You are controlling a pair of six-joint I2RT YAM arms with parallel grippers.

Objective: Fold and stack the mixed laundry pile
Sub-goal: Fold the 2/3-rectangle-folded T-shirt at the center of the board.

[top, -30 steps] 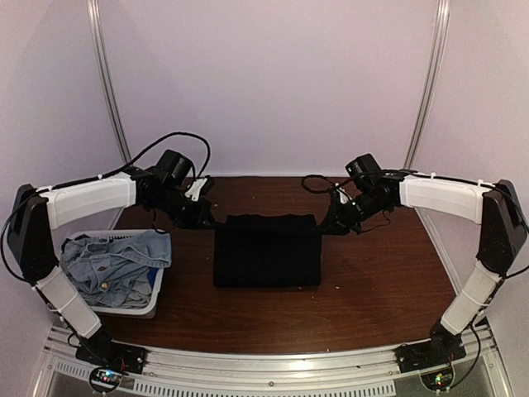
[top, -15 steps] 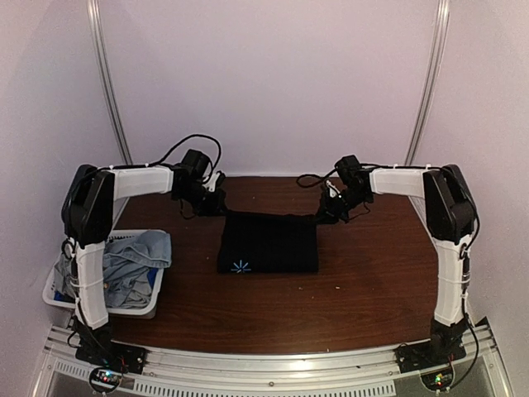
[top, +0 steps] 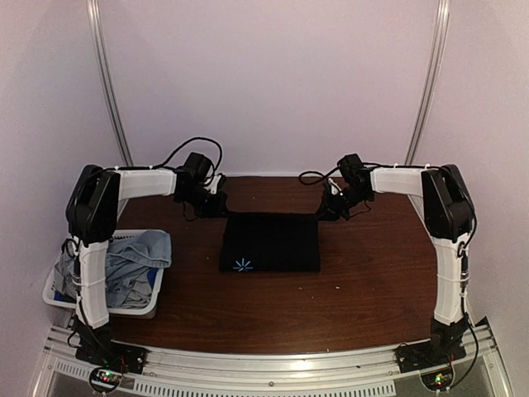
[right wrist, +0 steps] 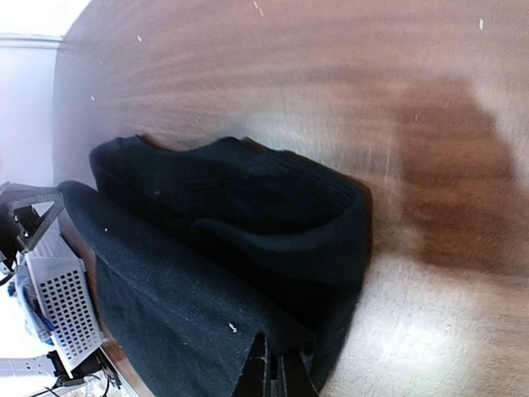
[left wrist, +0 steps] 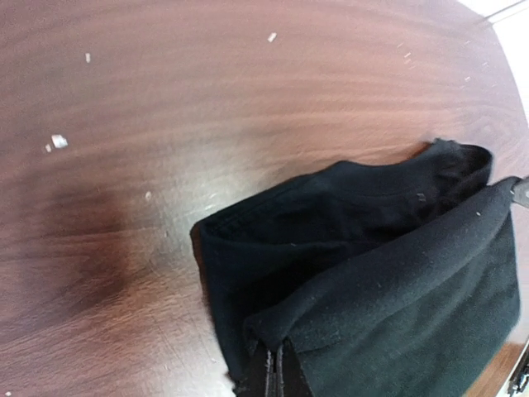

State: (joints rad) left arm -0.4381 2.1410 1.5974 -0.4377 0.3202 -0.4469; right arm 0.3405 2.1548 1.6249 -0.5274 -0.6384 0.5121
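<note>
Centre of the overhead frame: black shirt [top: 270,241] lies folded on the table [top: 376,273], light-blue starburst mark [top: 241,265] at its lower left corner. My left pincer [top: 220,207] pinches its upper left corner, my right pincer [top: 326,212] its upper right corner; both clamped on cloth. Lower left: denim piece [top: 136,255] heaped in white basket [top: 111,305], well apart from the shirt.

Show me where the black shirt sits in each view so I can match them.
Top external: black shirt at the centre of the table, starburst mark at its near-left corner.
Left wrist: shirt lower right.
Right wrist: shirt lower centre-left.
Shared landmark: the brown table under it.
</note>
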